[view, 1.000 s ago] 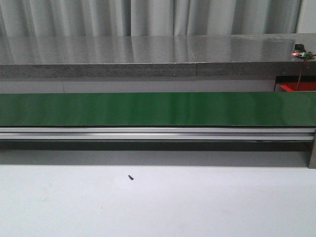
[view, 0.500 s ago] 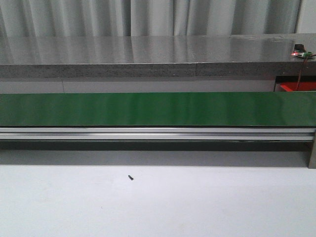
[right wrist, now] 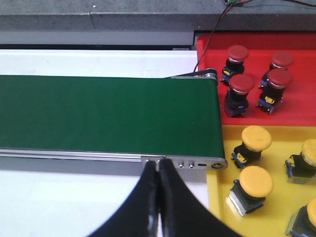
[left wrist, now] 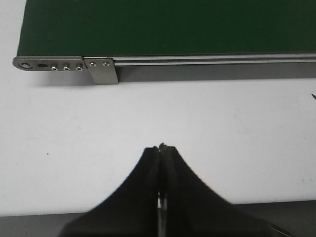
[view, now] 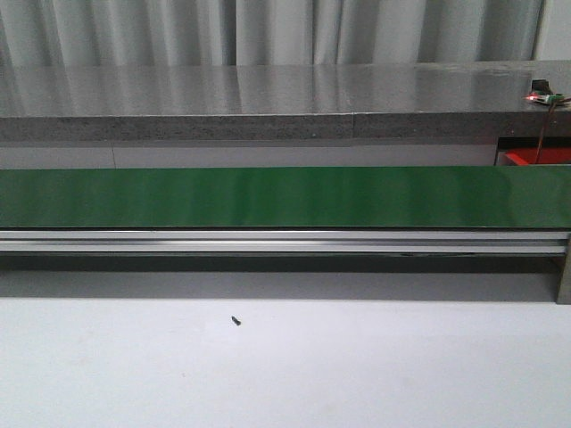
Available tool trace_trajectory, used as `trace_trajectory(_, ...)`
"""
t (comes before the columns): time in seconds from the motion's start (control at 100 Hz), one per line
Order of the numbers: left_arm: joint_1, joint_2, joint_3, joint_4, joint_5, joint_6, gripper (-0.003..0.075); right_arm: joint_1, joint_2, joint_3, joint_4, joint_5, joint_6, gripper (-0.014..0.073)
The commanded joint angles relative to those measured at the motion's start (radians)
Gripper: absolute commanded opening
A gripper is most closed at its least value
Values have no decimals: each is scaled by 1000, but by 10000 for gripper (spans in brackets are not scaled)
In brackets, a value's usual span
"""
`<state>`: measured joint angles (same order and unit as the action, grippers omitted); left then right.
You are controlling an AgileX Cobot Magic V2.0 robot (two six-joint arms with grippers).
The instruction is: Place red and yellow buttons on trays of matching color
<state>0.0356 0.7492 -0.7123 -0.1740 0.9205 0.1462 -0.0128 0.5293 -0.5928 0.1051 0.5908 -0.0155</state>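
In the right wrist view a red tray [right wrist: 212,44] holds several red buttons [right wrist: 239,85], and a yellow tray [right wrist: 217,197] beside it holds several yellow buttons [right wrist: 255,138]. Both trays sit at the end of the green conveyor belt [right wrist: 108,118]. My right gripper [right wrist: 157,163] is shut with nothing in it, just in front of the belt's metal end bracket. My left gripper [left wrist: 161,146] is shut and empty over the white table, near the belt's other end [left wrist: 49,64]. A corner of the red tray [view: 535,158] shows in the front view; neither gripper does.
The green belt [view: 285,196] on its aluminium rail spans the front view, with a grey stone counter [view: 268,98] behind. A small dark screw [view: 236,320] lies on the white table [view: 285,374]. A circuit board with wires [view: 544,96] sits at the counter's right.
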Motion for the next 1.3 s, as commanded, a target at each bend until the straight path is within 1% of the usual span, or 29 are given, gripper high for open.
trace_trajectory(0.0, -6, -4, -28, -16, -48, -3, -20, -2, -31, -4, -4, -78, -1, -67)
trace_trajectory(0.18, -6, -4, -28, -16, -48, -3, -20, -2, -115, 24, -4, -73, -1, -67)
trace_trajectory(0.28, -6, -4, -28, -16, -48, -3, -19, -4, -144, 49, -4, -90, -1, -67)
trace_trajectory(0.33, -6, -4, -28, -16, -48, -3, -20, -8, -160, 71, -12, -130, -1, -67)
trace_trajectory(0.4, -6, -4, -28, -16, -48, -3, -20, -19, -187, 118, -15, -223, -1, -67)
trace_trajectory(0.47, -6, -4, -28, -16, -48, -3, -20, -33, -217, 172, -15, -351, -1, -67)
trace_trajectory(0.59, -6, -4, -28, -16, -48, -3, -19, -56, -268, 276, -39, -622, -1, -67)
trace_trajectory(0.62, -6, -4, -28, -16, -48, -3, -19, -58, -283, 303, -60, -670, -1, -67)
trace_trajectory(0.69, -6, -4, -28, -16, -48, -3, -20, -58, -305, 348, -105, -724, 15, -67)
trace_trajectory(0.82, -6, -4, -28, -16, -48, -3, -20, -58, -362, 427, -174, -728, 98, -67)
trace_trajectory(0.96, -6, -4, -28, -16, -48, -3, -20, -58, -416, 510, -187, -712, 108, -67)
trace_trajectory(1.15, -6, -4, -28, -16, -48, -3, -20, -50, -511, 607, -187, -650, 131, -67)
trace_trajectory(1.2, -6, -4, -28, -16, -48, -3, -20, -50, -538, 603, -187, -584, 133, -67)
trace_trajectory(1.29, -6, -4, -28, -16, -48, -3, -20, -50, -559, 603, -187, -534, 133, -67)
